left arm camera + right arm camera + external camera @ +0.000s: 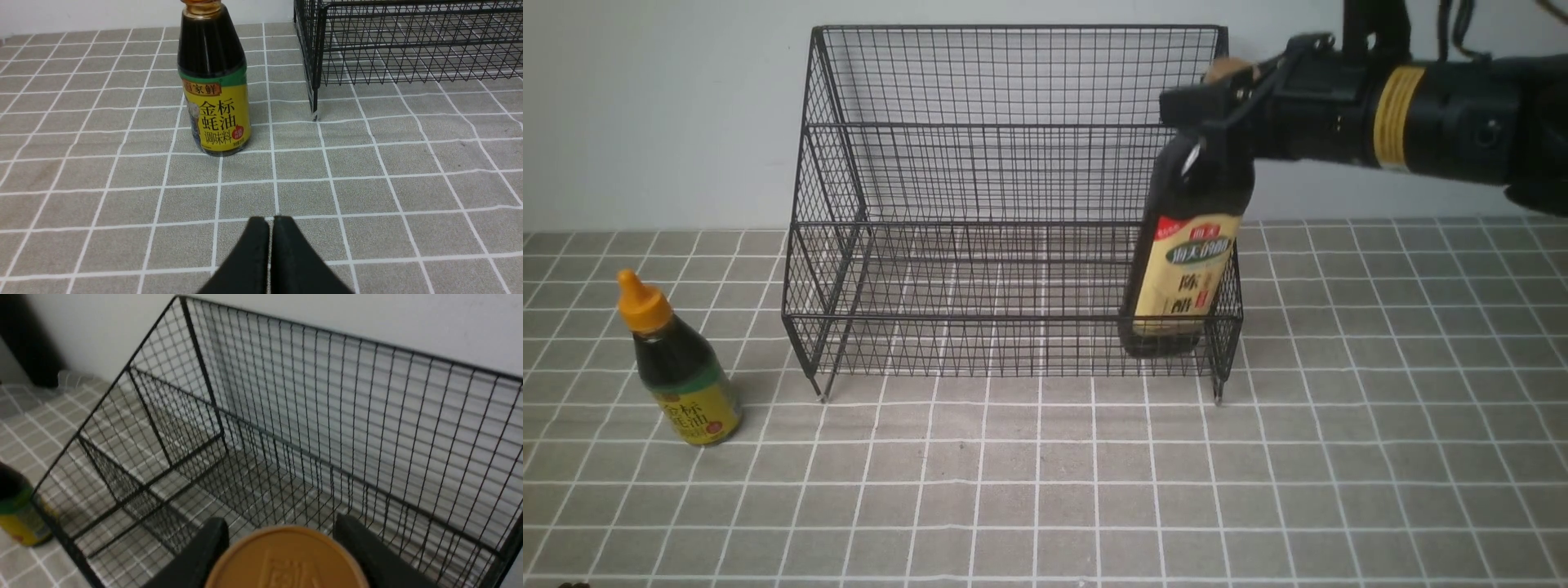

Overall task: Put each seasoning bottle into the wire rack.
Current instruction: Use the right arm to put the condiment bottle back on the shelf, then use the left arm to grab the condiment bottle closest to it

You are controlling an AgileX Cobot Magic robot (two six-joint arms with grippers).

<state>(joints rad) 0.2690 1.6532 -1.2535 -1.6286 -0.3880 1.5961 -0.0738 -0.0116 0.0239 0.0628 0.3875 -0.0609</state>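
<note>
right tool (pixel 280 535) clamps tall bottle (pixel 1186 269) by its neck, tilted at front right corner of rack (pixel 1013 171) | left tool (pixel 271 228) pinched closed, empty, above bench (pixel 408 183) near short bottle (pixel 214 94)

On short bottle (pixel 210 53), yellow label (pixel 216 118): 百家鲜, 金标蚝油, 调味料. On tall bottle (pixel 1209 188), beige label (pixel 1180 282): 海天的醋, 陈醋; small print illegible.

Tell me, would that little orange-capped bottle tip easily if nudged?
Probably not easily: the short bottle looks squat, wide-based and full of dark liquid, so likely bottom-heavy. Its glossy sides may be slippery. A high push might still topple it.
</note>
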